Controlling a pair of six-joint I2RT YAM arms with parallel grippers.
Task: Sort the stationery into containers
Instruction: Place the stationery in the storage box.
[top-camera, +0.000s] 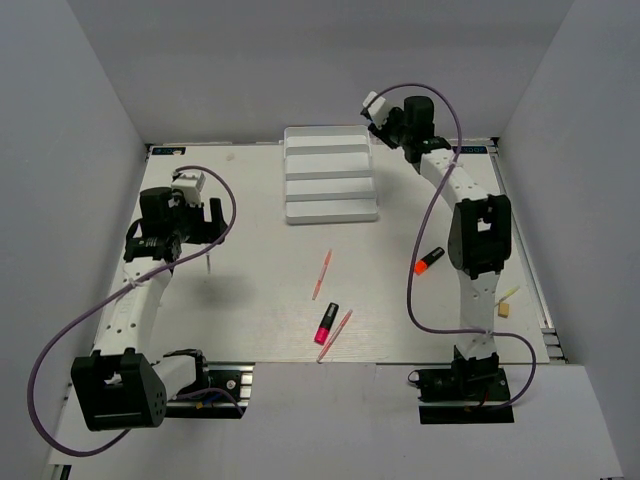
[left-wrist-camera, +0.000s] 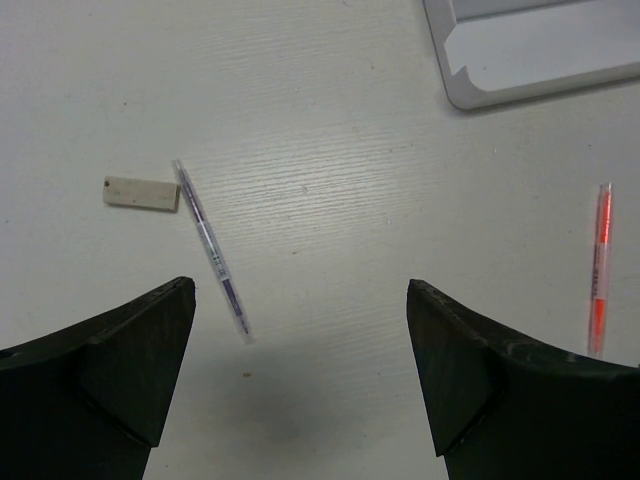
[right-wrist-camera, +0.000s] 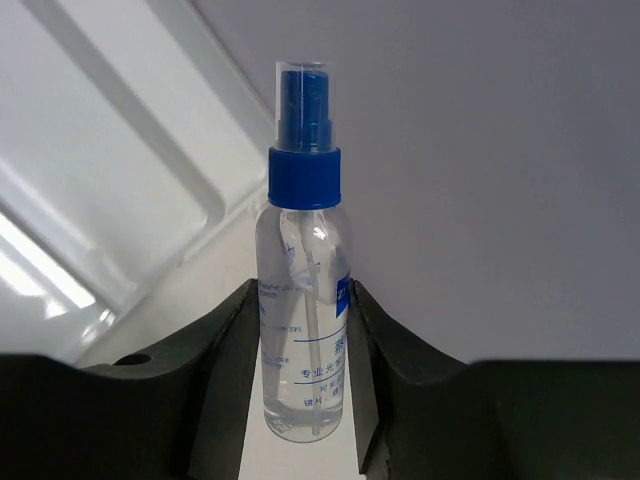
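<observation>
My right gripper (right-wrist-camera: 300, 335) is shut on the clear blue-capped bottle (right-wrist-camera: 303, 250) and holds it upright beside the back right corner of the white stepped tray (top-camera: 330, 185), near the back wall (top-camera: 385, 125). My left gripper (left-wrist-camera: 300, 300) is open and empty, hovering over the table at the left (top-camera: 185, 240). Below it lie a thin pale pen (left-wrist-camera: 212, 250) and a tan eraser block (left-wrist-camera: 141, 193). A pink-orange stick (left-wrist-camera: 599, 268) lies to its right. The tray's corner (left-wrist-camera: 530, 60) shows in the left wrist view.
Mid-table lie two pink-orange sticks (top-camera: 322, 273) (top-camera: 335, 335) and a pink-and-black marker (top-camera: 327, 322). An orange-and-black marker (top-camera: 430, 260) lies by the right arm. A pale stick (top-camera: 508, 294) and a tan block (top-camera: 504, 310) lie at the right edge.
</observation>
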